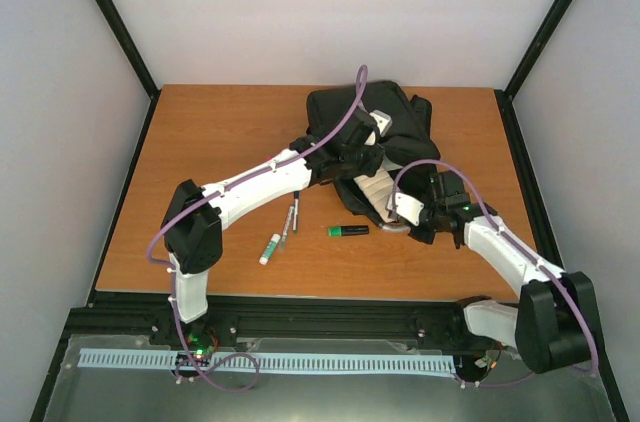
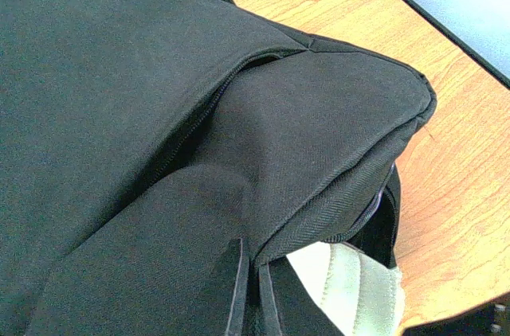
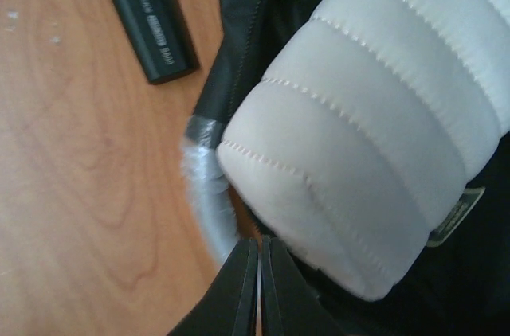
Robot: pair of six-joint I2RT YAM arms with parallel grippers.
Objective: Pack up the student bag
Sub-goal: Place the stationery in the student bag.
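Right gripper (image 3: 259, 255) shut tight by grey handle (image 3: 205, 197), no grip seen. L gripper (image 2: 250, 263) pinches student bag (image 2: 119, 113) open. Next, I think: R must open.

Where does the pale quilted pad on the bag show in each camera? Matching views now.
Top external: pale quilted pad centre-right, at the near end of the student bag.
Left wrist: bottom right, under the black flap.
Right wrist: fills the upper right.
Shared landmark: the bag's black fabric bordering the pad.
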